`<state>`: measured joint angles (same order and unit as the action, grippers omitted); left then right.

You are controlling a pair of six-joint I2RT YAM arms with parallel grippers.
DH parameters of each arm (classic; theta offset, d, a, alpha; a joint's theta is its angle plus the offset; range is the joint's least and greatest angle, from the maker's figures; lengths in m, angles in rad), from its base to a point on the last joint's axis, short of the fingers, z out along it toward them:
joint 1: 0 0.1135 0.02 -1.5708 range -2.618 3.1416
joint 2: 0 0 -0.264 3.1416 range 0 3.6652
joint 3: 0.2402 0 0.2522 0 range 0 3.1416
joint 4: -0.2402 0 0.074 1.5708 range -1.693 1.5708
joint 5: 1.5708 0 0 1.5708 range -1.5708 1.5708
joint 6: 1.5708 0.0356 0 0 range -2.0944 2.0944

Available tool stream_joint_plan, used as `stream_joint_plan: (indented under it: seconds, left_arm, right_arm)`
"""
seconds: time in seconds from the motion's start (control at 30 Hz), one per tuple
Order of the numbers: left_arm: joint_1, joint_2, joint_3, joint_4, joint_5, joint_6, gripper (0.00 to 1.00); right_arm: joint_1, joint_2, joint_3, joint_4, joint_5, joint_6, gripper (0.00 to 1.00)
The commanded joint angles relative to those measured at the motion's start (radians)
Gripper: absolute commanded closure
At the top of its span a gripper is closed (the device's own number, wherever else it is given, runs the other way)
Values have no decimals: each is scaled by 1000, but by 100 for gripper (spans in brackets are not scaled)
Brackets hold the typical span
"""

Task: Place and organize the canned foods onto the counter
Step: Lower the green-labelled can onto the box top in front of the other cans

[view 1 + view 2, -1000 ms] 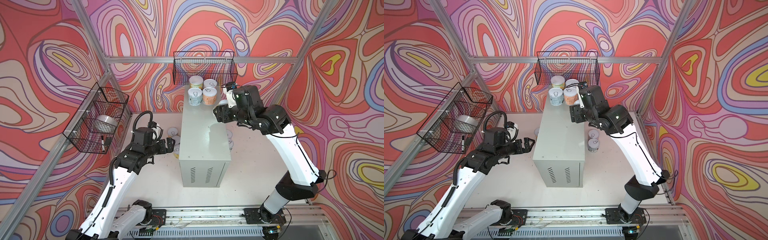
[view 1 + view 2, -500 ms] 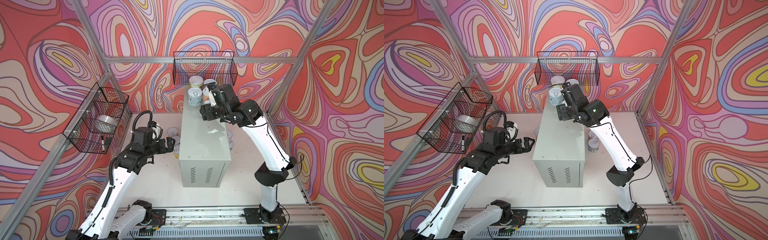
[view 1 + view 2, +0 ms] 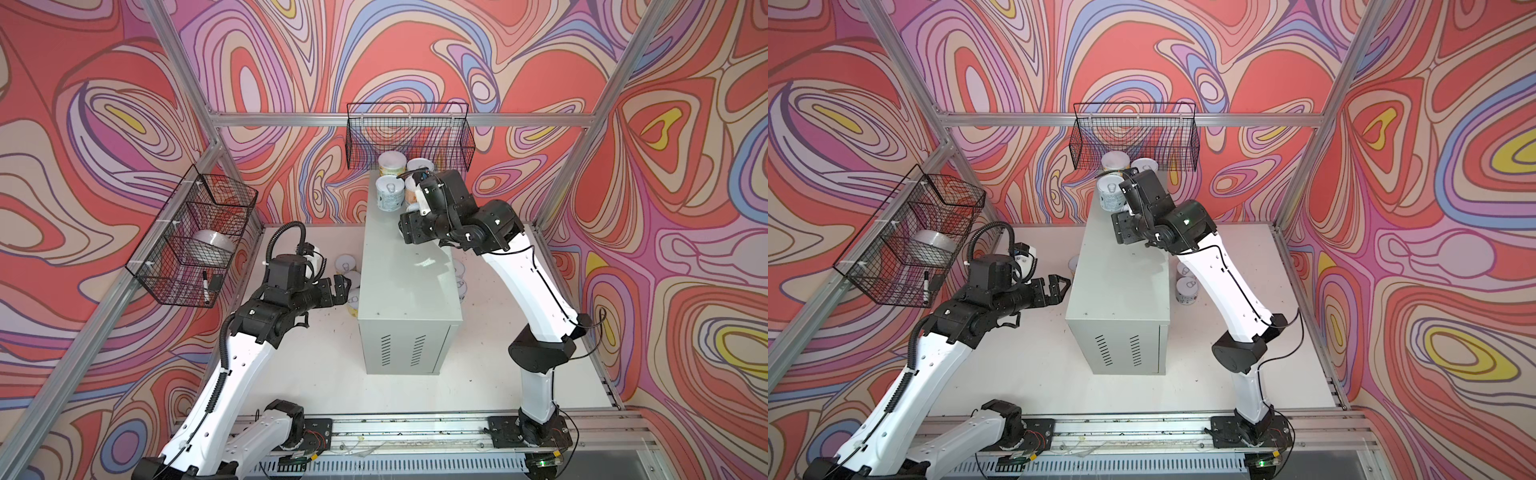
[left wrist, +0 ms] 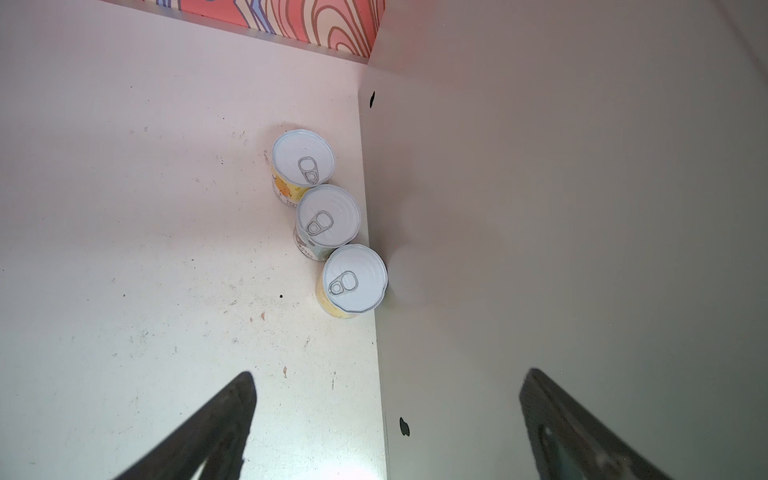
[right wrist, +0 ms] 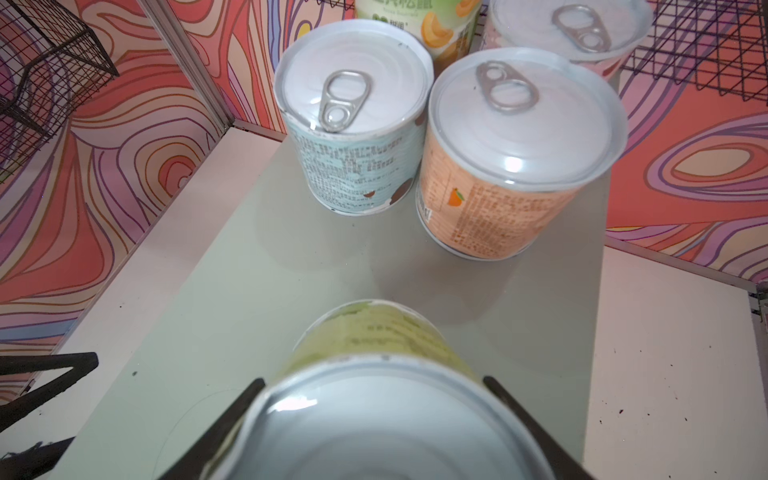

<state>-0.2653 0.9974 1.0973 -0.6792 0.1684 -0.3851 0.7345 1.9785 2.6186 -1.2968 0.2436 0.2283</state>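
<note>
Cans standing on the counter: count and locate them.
4, far back on the counter: blue can and orange can nearer, yellow can and pink can behind. Right gripper holds a green can.

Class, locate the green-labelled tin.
Right wrist view: the green-labelled tin sits in the right gripper over the grey cabinet, facing the pale-blue tin and orange tin.

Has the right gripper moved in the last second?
Yes. The right gripper, shut on a green-labelled can, has moved left in both top views, from the right edge of the counter toward its middle.
</note>
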Motion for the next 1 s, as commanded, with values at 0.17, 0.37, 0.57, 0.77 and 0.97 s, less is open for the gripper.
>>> stream_joint_plan:
  seconds: [0.17, 0.37, 0.57, 0.77, 0.97]
  left_arm:
    - [12, -7, -15, 17, 7, 8, 0]
    - [17, -19, -22, 4, -7, 13, 0]
    - [18, -19, -24, 12, -3, 9, 0]
    - [20, -8, -18, 21, 1, 16, 0]
    - [22, 12, -12, 30, 2, 16, 0]
  right_arm:
    - [6, 12, 1, 71, -38, 9, 26]
    - [6, 18, -1, 95, -56, 17, 11]
    - [5, 9, 10, 132, -52, 17, 7]
    - [6, -53, -27, 205, -73, -3, 7]
    - [6, -186, -176, 285, -51, -18, 7]
